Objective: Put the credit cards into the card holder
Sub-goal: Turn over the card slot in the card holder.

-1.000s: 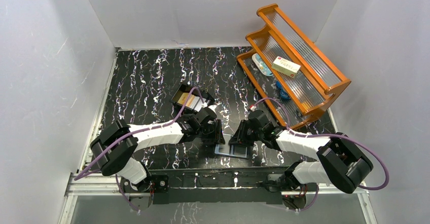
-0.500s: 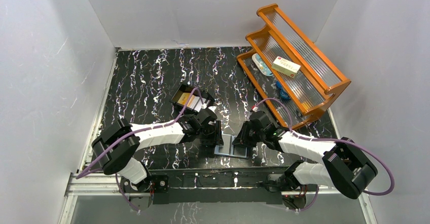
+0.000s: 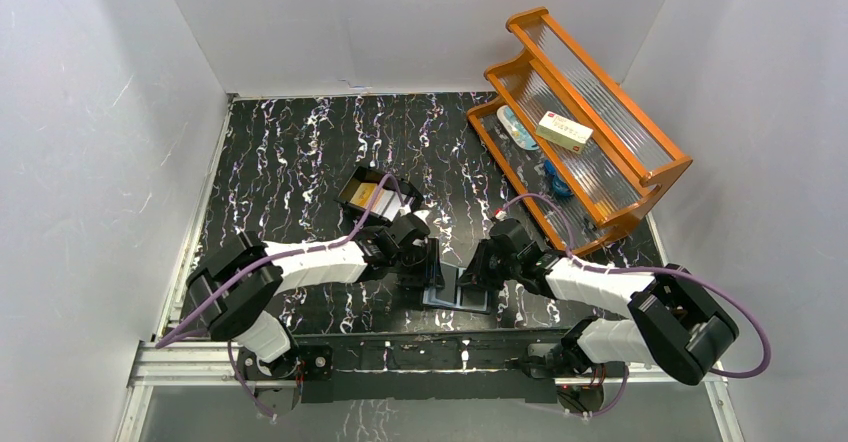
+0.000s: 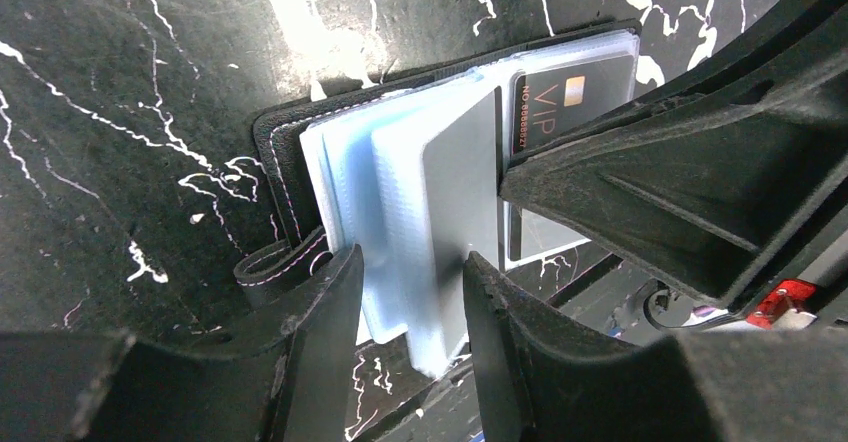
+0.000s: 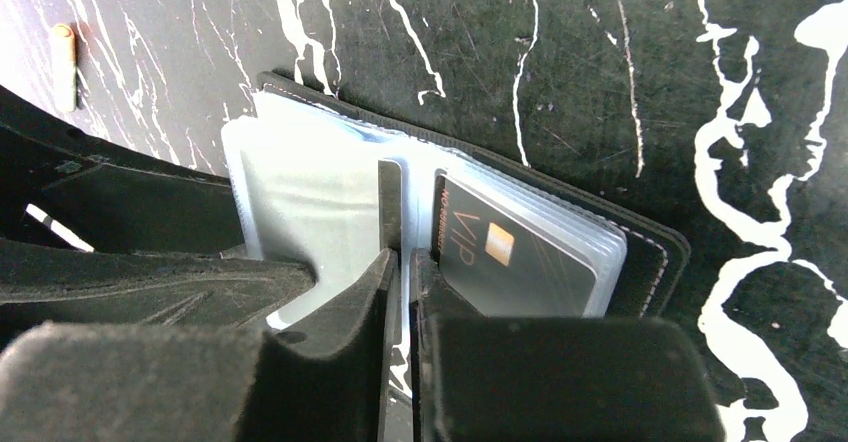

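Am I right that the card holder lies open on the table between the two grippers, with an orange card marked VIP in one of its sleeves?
Not quite: the VIP card is dark grey, not orange, as the right wrist view shows. The card holder does lie open between the left gripper and the right gripper.

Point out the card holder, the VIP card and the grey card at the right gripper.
card holder (image 4: pixel 275 152): left wrist, black leather edge.
VIP card (image 5: pixel 505 262): right wrist, dark face.
grey card (image 4: pixel 462 187): left wrist, flat face.
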### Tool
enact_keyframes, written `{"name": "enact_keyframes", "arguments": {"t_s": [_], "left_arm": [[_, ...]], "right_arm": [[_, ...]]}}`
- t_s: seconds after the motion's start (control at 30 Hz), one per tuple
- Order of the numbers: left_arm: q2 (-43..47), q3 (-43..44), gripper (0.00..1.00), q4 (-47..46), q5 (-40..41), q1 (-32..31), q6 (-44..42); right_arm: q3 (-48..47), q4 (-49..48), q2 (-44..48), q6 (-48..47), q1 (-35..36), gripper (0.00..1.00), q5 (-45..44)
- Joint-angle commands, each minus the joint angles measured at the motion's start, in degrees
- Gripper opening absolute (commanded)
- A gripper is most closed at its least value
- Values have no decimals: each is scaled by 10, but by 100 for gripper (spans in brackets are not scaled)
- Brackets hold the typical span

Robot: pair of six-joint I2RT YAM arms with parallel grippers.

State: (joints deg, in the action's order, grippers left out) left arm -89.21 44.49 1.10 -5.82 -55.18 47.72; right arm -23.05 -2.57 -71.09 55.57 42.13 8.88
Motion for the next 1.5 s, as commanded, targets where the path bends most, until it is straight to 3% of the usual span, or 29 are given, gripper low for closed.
{"name": "enact_keyframes", "arguments": {"t_s": [0.0, 0.67, 1.13, 1.47], "left_arm": [[0, -5, 41, -19, -20, 3, 7], [46, -4, 41, -55, -63, 3, 30], [37, 12, 41, -87, -100, 3, 35], [24, 18, 41, -107, -115, 2, 40]], "right_arm": [[7, 0, -12, -8, 2, 17, -18], [11, -7, -11, -5, 2, 16, -12], [-11, 65, 73, -17, 2, 27, -60], [-33, 119, 87, -26, 2, 24, -83]]}}
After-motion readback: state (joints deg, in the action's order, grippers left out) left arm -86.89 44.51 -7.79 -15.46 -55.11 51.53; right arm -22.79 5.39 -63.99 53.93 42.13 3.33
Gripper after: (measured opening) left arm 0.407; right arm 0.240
